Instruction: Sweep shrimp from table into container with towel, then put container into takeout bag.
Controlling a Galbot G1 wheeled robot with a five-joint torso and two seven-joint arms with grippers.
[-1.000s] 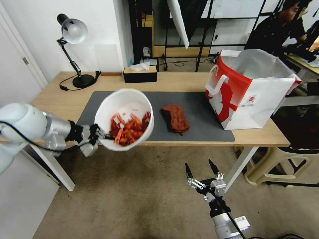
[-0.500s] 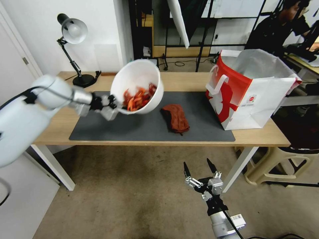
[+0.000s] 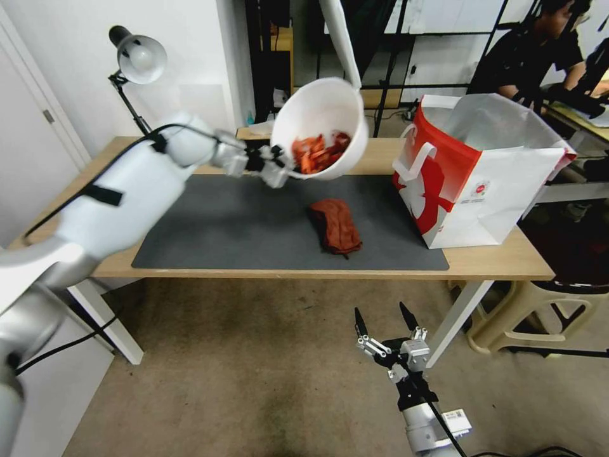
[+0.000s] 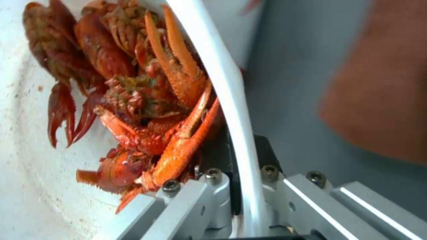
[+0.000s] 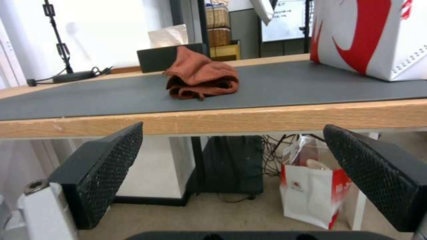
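The bowl (image 3: 323, 127) is hanging in the air above the far edge of the table (image 3: 495, 260), tipped toward the robot, with the shrimp (image 3: 315, 152) heaped in its lower side. The left gripper (image 3: 274, 166) is pinching the bowl's rim — one finger inside among the shrimp (image 4: 133, 100), one outside the white wall (image 4: 231, 110). A second ago the bowl was low, off the near edge on the left; it has been climbing up and across the mat (image 3: 222, 228) toward the bag (image 3: 482, 171), so the sweeping looks finished and the carry to the bag is under way. The bag is standing open at the table's right end, still apart from the bowl. The towel (image 3: 336, 225) is lying crumpled mid-mat, untouched. The right gripper (image 3: 386, 320) is waiting below the near edge — fingers spread wide, holding nothing.
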